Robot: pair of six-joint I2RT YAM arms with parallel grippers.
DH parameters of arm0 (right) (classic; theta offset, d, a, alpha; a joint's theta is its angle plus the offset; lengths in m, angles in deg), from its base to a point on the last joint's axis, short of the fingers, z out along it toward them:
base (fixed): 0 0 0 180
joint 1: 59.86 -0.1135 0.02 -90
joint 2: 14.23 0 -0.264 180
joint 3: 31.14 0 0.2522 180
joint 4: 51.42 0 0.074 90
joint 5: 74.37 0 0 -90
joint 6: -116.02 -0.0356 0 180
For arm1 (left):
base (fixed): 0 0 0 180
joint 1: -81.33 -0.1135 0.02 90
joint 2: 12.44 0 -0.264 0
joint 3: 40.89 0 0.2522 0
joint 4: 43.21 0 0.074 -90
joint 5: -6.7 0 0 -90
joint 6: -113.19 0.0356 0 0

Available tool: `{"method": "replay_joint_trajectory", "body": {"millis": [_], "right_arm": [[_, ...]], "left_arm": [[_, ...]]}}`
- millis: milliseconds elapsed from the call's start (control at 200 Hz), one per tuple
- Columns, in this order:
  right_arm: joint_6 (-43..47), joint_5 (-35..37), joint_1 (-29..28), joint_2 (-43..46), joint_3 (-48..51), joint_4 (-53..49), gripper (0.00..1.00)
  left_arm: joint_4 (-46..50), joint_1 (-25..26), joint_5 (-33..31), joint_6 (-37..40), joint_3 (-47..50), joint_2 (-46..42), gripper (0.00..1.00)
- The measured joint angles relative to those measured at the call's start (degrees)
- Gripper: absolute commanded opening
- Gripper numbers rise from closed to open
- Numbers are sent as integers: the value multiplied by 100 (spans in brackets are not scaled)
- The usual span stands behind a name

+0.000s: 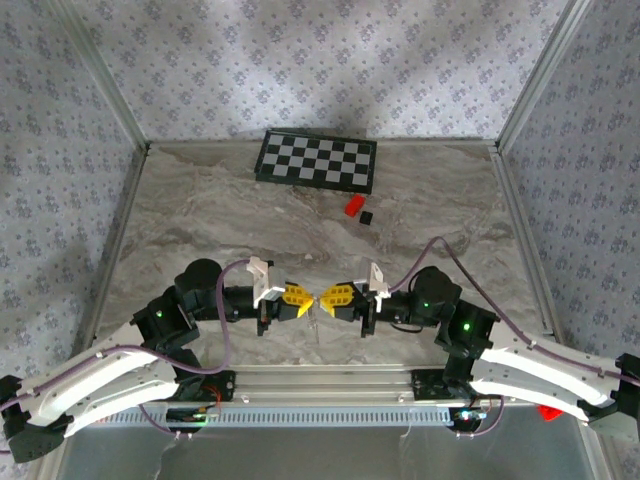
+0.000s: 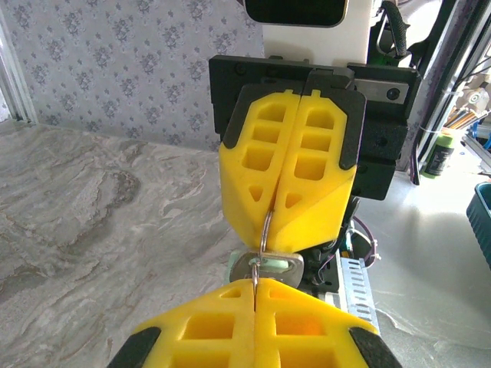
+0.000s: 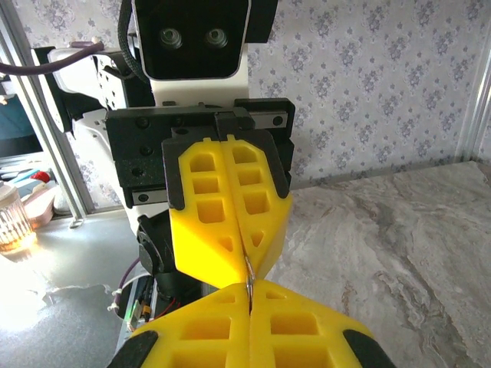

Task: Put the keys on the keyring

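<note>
My two yellow-fingered grippers meet tip to tip above the table's near edge, the left gripper (image 1: 304,298) facing the right gripper (image 1: 327,298). In the left wrist view the thin wire keyring (image 2: 265,232) spans the gap. One end is pinched in my left gripper (image 2: 255,290) and the other in the right gripper (image 2: 271,221). A silvery-greenish key (image 2: 270,267) hangs at the ring, and the wire seems to pass through its hole. In the right wrist view a short bit of keyring (image 3: 248,270) shows between the right gripper (image 3: 249,288) and the left gripper (image 3: 245,259). Both are shut.
A black-and-white chequered board (image 1: 316,160) lies at the back of the marble table. A small red block (image 1: 353,205) and a small black cube (image 1: 367,216) sit just in front of it. Aluminium posts and patterned walls close in three sides.
</note>
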Motion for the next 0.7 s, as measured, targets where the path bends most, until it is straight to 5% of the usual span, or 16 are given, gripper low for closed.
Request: {"method": "replay_joint_trajectory", "body": {"millis": [700], "right_arm": [[0,-2,0,0,44,7,0]], "left_arm": [[24,42,0,0,0,-48,0]]}}
